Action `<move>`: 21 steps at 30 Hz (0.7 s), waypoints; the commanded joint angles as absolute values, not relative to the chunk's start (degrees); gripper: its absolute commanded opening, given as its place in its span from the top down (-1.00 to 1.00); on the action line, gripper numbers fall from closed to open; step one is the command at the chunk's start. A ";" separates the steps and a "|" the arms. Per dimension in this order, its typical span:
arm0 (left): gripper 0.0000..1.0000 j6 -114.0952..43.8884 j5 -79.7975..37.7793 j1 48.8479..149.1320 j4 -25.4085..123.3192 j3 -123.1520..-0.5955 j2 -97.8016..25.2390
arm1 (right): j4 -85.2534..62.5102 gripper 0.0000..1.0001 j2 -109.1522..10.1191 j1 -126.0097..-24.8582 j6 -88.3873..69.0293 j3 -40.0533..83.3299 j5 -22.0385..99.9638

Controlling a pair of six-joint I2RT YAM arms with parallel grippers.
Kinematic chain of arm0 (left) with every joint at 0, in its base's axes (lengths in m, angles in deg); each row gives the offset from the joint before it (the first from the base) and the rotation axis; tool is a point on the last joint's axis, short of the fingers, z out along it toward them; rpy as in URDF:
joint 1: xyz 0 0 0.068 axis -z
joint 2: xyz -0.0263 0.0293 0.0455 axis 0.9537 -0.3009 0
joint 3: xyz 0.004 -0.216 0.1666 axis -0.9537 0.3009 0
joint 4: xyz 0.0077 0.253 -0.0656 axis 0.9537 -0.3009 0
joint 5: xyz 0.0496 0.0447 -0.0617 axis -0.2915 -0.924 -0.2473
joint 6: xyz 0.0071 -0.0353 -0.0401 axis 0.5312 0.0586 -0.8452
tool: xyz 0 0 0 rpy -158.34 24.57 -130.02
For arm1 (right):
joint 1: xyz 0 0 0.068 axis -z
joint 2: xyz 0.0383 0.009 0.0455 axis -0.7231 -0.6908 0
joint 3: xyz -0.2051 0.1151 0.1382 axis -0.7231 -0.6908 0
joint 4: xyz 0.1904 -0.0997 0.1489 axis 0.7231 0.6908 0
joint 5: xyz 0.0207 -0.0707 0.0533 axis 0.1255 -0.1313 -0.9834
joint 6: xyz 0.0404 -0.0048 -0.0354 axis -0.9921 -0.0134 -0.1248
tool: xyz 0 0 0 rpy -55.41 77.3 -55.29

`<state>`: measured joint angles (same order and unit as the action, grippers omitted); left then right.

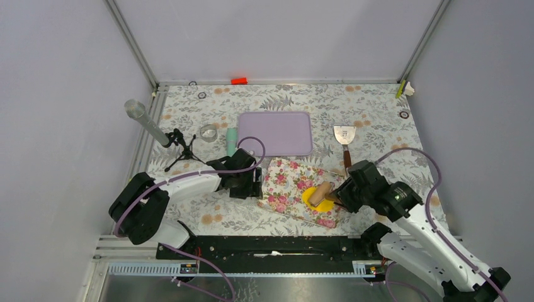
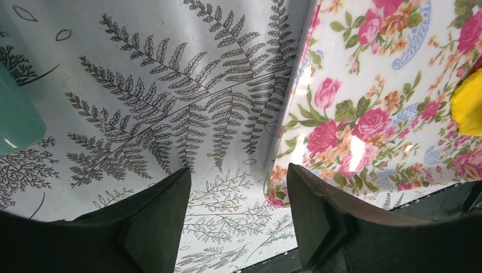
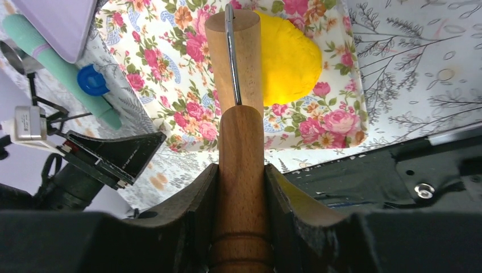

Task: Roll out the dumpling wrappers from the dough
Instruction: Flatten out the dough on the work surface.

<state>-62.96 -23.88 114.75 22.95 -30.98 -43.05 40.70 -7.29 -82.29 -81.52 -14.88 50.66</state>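
Right hand (image 3: 241, 172) clamps the wooden roller (image 3: 241, 136), its head at the dough (image 3: 290, 60); left hand (image 2: 237, 170) stands apart.

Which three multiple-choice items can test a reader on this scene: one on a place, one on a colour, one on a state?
1. Where does the dough lie?
A. on the spatula
B. on the floral board
C. on the bare tablecloth

2. What colour is the tray behind the floral board?
A. lilac
B. red
C. green

3. In what state is the right tool?
A. open and empty
B. shut on the wooden roller
C. shut on the spatula

Key:
1 B: the yellow lump rests on the rose pattern.
2 A: the top view shows it pale purple.
3 B: the right wrist view shows it clamping the roller's handle from both sides.
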 commanded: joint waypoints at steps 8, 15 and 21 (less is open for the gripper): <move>-0.29 -62.20 -25.24 115.08 22.65 -37.91 -47.26 | 44.98 1.00 -14.86 -82.25 -79.34 -4.49 51.63; -0.27 -61.86 -27.97 115.19 21.89 -41.83 -51.09 | 41.87 1.00 -8.47 -82.21 -89.61 -12.09 49.74; -0.13 -61.29 -28.42 115.23 21.83 -44.54 -54.36 | 44.50 1.00 -7.53 -82.25 -90.84 -12.03 51.13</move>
<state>-62.31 -26.42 115.01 21.31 -41.21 -52.71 45.31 -8.36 -82.29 -87.44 -12.96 50.02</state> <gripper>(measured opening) 0.605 0.391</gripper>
